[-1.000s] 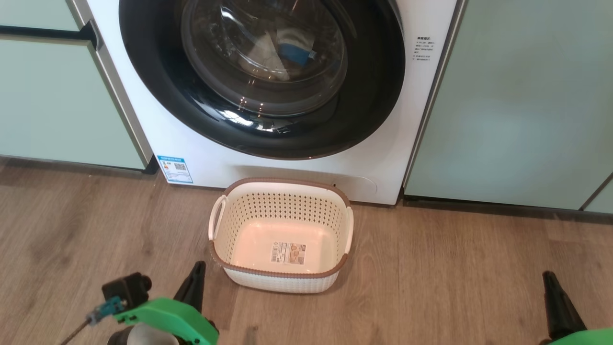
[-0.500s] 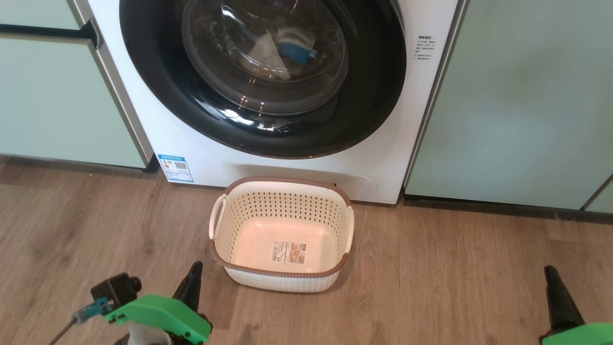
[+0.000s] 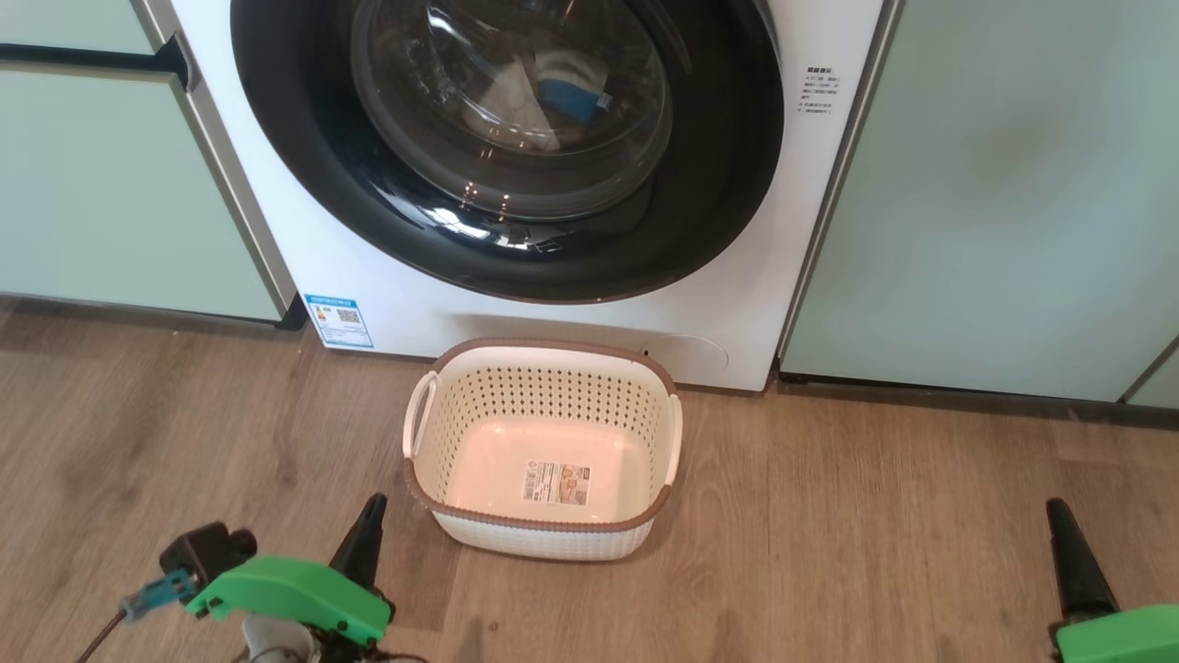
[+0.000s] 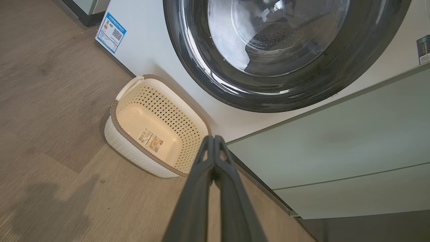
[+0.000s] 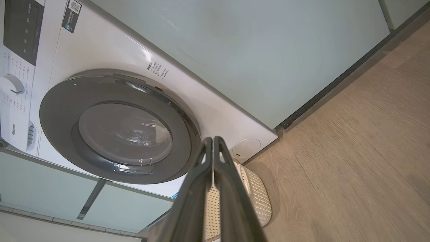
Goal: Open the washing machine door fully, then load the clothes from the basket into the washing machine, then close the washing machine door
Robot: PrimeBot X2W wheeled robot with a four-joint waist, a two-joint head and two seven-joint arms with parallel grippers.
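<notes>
The washing machine (image 3: 405,304) stands white between cabinets, and the washing machine door (image 3: 304,166) with its glossy black rim is closed flat against it. Through the glass I see the clothes (image 3: 539,87) inside the drum, pale fabric with a blue piece (image 3: 571,97). The basket (image 3: 543,405) sits on the floor just before the machine, holding nothing but its label. My left gripper (image 3: 372,506) is shut, low and left of the basket. My right gripper (image 3: 1057,511) is shut, far to the basket's right. The left wrist view shows the shut fingers (image 4: 212,138) over the basket (image 4: 161,111).
Pale mint-green cabinet panels (image 3: 995,184) flank the machine on both sides. A blue-edged QR sticker (image 3: 338,320) sits at its lower left corner. Wooden floor (image 3: 875,534) spreads around the basket. The control panel (image 5: 20,30) shows in the right wrist view.
My left gripper has drifted slightly to the left in the head view. The door and the basket stand as before; the right gripper has moved slightly up in the head view.
</notes>
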